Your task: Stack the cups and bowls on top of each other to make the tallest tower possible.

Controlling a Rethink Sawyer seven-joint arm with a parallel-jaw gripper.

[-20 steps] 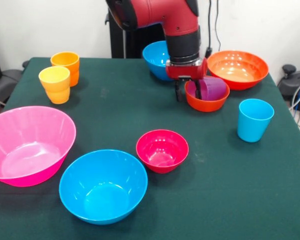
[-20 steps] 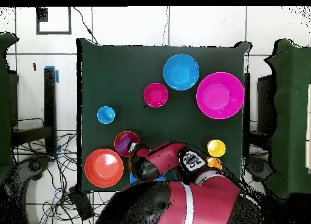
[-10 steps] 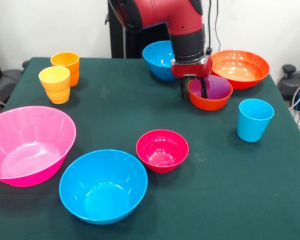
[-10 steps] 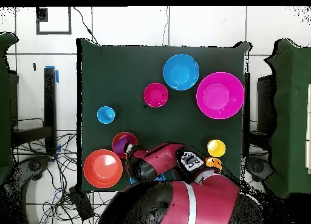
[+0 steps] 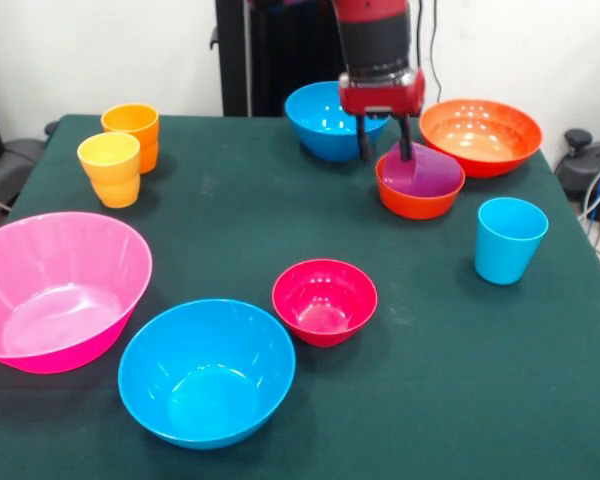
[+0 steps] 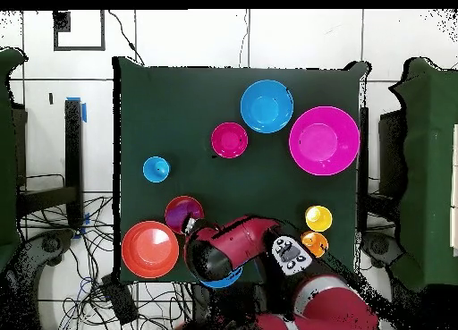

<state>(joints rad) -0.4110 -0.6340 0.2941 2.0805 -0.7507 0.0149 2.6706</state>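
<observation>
My gripper [image 5: 384,150] is open and empty, hanging just above the far left rim of the small orange-red bowl [image 5: 418,205]. The purple cup [image 5: 423,175] lies tilted inside that bowl, making a low tower, which also shows in the overhead view [image 6: 182,210]. The small magenta bowl [image 5: 324,300] sits alone mid-table. The light blue cup [image 5: 509,240] stands upright at the right. The orange cup [image 5: 131,125] and yellow-orange cup [image 5: 110,168] stand at the far left.
The wide orange-red bowl [image 5: 478,135] and a blue bowl [image 5: 320,120] sit close behind the gripper. A second blue bowl [image 5: 206,370] and the large pink bowl [image 5: 55,290] sit near the front left. In the overhead view the arm [image 6: 233,246] covers the gripper.
The gripper has risen from around the small orange-red bowl's rim to above it and moved slightly toward the far side. The bowl and purple cup stayed on the table.
</observation>
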